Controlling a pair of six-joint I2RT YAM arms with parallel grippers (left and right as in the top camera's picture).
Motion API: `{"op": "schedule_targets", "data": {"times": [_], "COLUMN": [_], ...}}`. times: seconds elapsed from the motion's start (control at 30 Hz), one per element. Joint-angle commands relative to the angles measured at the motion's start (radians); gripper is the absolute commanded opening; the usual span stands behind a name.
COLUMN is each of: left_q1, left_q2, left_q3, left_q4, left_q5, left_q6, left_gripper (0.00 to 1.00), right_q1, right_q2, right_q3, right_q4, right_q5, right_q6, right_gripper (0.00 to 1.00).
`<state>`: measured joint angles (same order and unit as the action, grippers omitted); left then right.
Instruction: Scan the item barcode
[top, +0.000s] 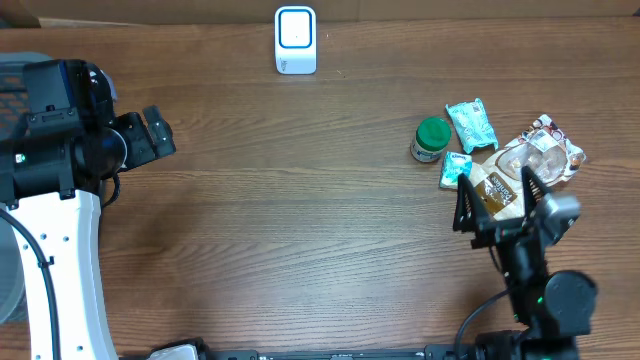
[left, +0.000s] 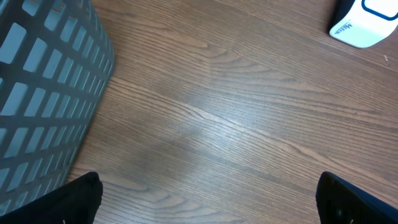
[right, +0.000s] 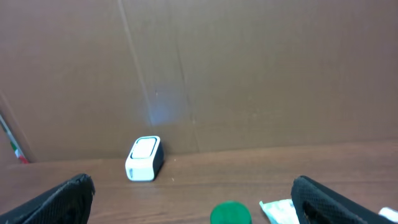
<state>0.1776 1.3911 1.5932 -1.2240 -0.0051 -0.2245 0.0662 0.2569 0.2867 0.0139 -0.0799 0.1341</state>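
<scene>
Snack packet (top: 492, 183) lies free; left fingers (left: 81, 199), right fingers (right: 336, 199) wide, empty.

The left arm (top: 60, 260) has a broad white link with a thin black cable along it, blocky black joint housings and a black left gripper (top: 163, 130). The right arm (top: 570, 295) is black, with a round joint, a small green light, a grey wrist block and 2 slim black jaws.

We can read nothing for certain; the white scanner (left: 367, 28) bears a short blue word on its side, too blurred for us to spell; the print on the snack packets (top: 530, 160) is too small for us.
</scene>
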Motion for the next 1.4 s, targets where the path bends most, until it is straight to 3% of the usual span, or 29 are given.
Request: {"op": "schedule_targets", "data": {"times": [0.0,0.2,0.3,0.47,1.37], "left_q1": [0.005,0.005,0.005,0.005,0.005], "left_q2": [-0.018,-0.018,-0.018,-0.018,-0.018], "left_q3": [0.006,0.006,0.006,0.006,0.006], "left_q4": [0.001,0.001,0.001,0.001,0.001], "left_q5": [-0.005,-0.005,-0.005,-0.005,-0.005], "left_q6": [0.023,0.023,0.023,0.023,0.023], "left_gripper": [1.00,0.99,1.00,1.00,1.00], "right_q1": [-0.002,0.013,0.013,0.014,0.014], "right_q2": [-0.108,-0.252,-0.255,-0.254,-0.253], "right_q3": [-0.126,-0.246,-0.280,-0.278,-0.278], "right_q4": [0.046,0.046,0.068,-0.085,-0.084], "right_q5": [-0.012,-0.048,-0.069,-0.068,-0.068], "right_q6": [0.002,0.001,0.000,0.000,0.000], "right_gripper": [1.00,1.00,1.00,1.00,1.00]}}
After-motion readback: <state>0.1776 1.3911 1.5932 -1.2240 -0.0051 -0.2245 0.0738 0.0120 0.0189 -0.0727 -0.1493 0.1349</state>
